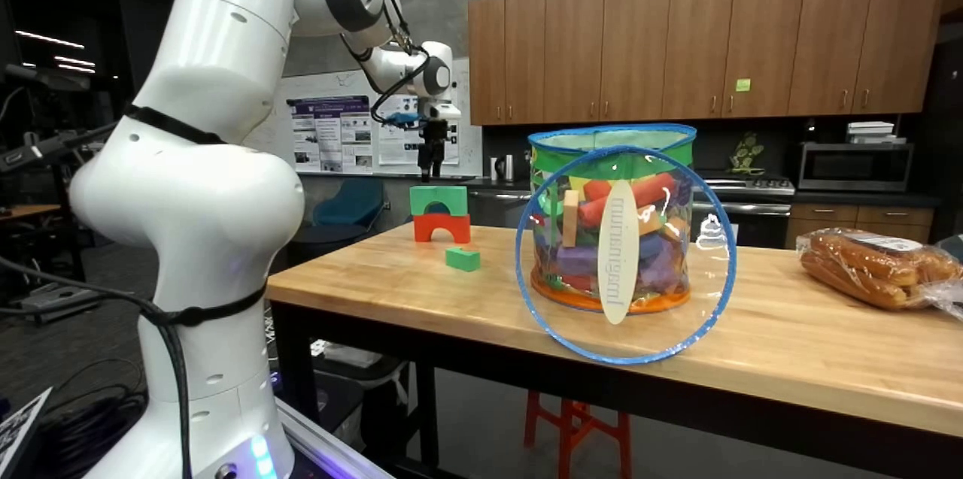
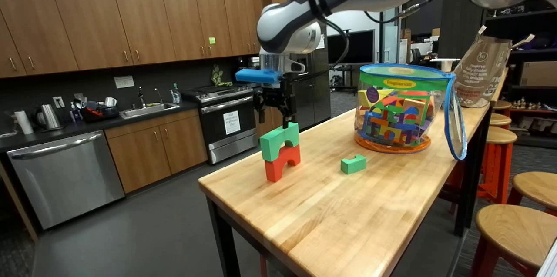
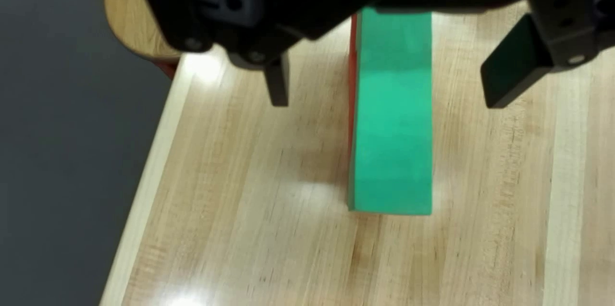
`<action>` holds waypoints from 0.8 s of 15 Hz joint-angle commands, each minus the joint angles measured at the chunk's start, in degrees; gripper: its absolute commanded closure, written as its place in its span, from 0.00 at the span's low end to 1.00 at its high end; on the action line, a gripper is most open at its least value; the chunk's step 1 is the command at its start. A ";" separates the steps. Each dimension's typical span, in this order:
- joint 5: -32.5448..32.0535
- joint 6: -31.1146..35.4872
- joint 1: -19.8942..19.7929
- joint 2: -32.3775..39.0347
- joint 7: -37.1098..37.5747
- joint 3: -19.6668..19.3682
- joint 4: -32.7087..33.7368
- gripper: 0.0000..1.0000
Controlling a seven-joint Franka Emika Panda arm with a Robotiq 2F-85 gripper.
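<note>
My gripper (image 2: pixel 274 120) points down, open and empty, just above a stack of two arch blocks. A green arch block (image 2: pixel 270 145) rests on a red arch block (image 2: pixel 275 170); both also show in an exterior view, the green (image 1: pixel 438 193) above the red (image 1: pixel 442 221). In the wrist view the gripper (image 3: pixel 387 99) has one finger on each side of the green block's top (image 3: pixel 394 152), with a gap on both sides. Only a thin red sliver (image 3: pixel 352 85) shows below it. The block's far end is hidden by the gripper. A small notched green block (image 2: pixel 353 165) lies apart on the table.
A clear round container (image 2: pixel 374 80) full of coloured blocks stands on the wooden table (image 2: pixel 313 207), its blue-rimmed lid (image 1: pixel 617 253) hanging open. Bagged bread (image 1: pixel 888 265) lies beyond it. A paper bag (image 2: pixel 483 70) stands farther back. The stack is near the table's end. Stools (image 2: pixel 513 225) stand alongside.
</note>
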 commanded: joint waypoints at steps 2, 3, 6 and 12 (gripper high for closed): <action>-0.60 3.14 0.01 -5.61 -0.60 -0.73 -6.05 0.00; -0.61 3.70 -0.16 -6.67 -0.43 -0.86 -7.40 0.00; -0.34 5.96 -0.82 -9.91 -0.25 -1.16 -12.24 0.00; 0.47 11.65 -3.00 -17.75 -0.43 -1.43 -24.44 0.00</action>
